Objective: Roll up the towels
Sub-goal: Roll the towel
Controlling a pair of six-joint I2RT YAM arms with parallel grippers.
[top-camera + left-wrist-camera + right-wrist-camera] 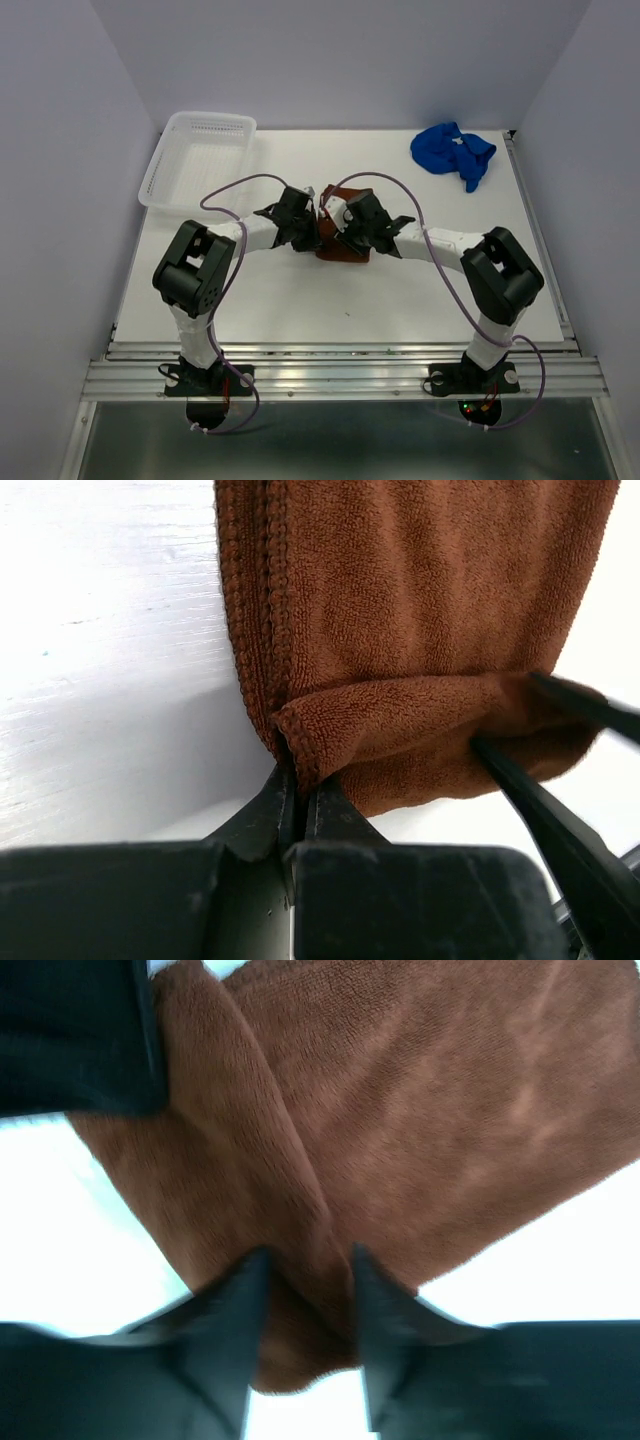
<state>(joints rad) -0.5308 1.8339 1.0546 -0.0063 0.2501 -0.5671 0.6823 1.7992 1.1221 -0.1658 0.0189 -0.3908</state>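
The rust-brown towel (pixel 340 250) lies at the table's middle, mostly hidden under both grippers. In the left wrist view its near end (pixel 420 630) is folded over, and my left gripper (pixel 297 770) is shut on that fold's stitched corner. The right gripper's fingers (pixel 540 800) reach in from the right there. In the right wrist view my right gripper (pixel 308 1265) is open around a raised fold of the brown towel (pixel 420 1120). The two grippers (pixel 322 225) meet over it in the top view. The royal blue towel (pixel 452 152) lies crumpled at the far right.
A white mesh basket (pixel 200 155) stands at the far left corner, partly over the table's left edge. White walls close in the table on three sides. A metal rail (pixel 340 375) runs along the near edge by the arm bases.
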